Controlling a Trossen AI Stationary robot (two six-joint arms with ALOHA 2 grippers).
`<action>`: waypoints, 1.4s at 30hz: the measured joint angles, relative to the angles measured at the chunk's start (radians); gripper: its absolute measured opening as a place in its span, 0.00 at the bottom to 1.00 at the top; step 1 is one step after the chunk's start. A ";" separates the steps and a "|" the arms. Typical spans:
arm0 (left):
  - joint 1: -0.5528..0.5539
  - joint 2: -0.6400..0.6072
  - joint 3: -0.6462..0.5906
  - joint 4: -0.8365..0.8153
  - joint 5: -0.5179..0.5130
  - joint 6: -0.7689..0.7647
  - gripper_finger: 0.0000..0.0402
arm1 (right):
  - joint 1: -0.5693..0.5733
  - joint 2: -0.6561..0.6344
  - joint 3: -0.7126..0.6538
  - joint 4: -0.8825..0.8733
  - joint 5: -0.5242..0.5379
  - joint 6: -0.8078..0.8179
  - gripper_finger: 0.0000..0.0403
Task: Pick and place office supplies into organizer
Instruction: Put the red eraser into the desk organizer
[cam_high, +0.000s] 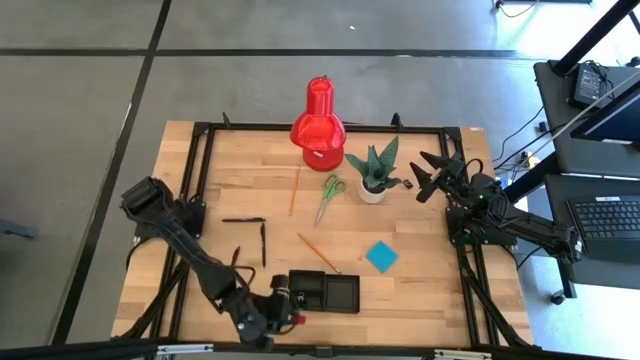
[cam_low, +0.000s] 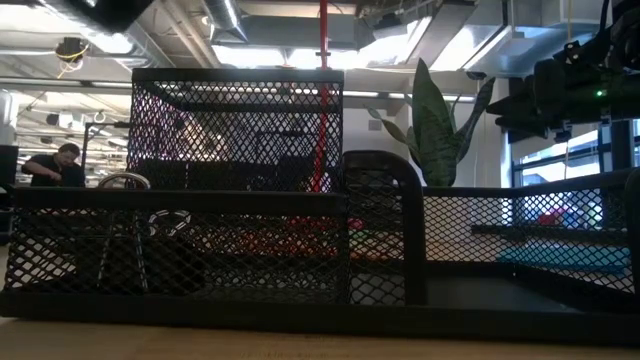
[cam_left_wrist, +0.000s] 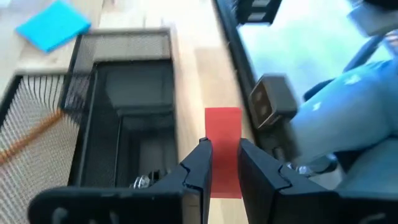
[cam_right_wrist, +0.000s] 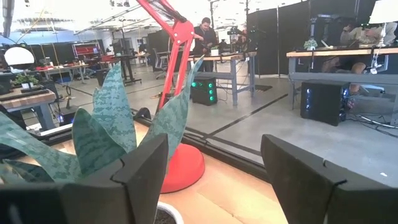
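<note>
The black mesh organizer (cam_high: 327, 292) sits near the table's near edge and fills the low view (cam_low: 240, 240). My left gripper (cam_high: 292, 312) (cam_left_wrist: 224, 163) is at its left near corner, shut on the small red piece (cam_left_wrist: 222, 127). Two black pens (cam_high: 243, 220), two orange pencils (cam_high: 318, 252), the green-handled scissors (cam_high: 329, 197) and the blue note pad (cam_high: 381, 256) (cam_left_wrist: 53, 25) lie flat on the wood. My right gripper (cam_high: 425, 176) (cam_right_wrist: 214, 180) is open and raised, just right of the potted plant. My left gripper pinches the small red piece between its two fingers (cam_left_wrist: 200, 165), by its long sides near the end closest to the wrist. The piece's other end (cam_left_wrist: 222, 115) juts out past the fingertips. It is over the strip of wood beside the organizer, lifted clear of the table.
A big red lamp-like object (cam_high: 318, 125) and a white-potted plant (cam_high: 375, 170) stand at the far middle. A black frame rail (cam_high: 200, 180) borders the tabletop. One pencil (cam_left_wrist: 31, 137) shows through the organizer's mesh. Bare wood lies at the table's near right.
</note>
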 joint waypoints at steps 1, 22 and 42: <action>0.000 0.014 0.013 -0.018 -0.003 -0.015 0.15 | 0.000 0.000 0.000 0.000 -0.001 0.000 0.65; 0.057 0.114 0.088 -0.220 -0.063 -0.103 0.14 | 0.000 0.000 0.000 -0.001 -0.006 0.004 0.65; 0.075 0.125 0.087 -0.238 -0.002 -0.109 0.16 | 0.000 0.000 0.000 -0.002 -0.006 0.000 0.65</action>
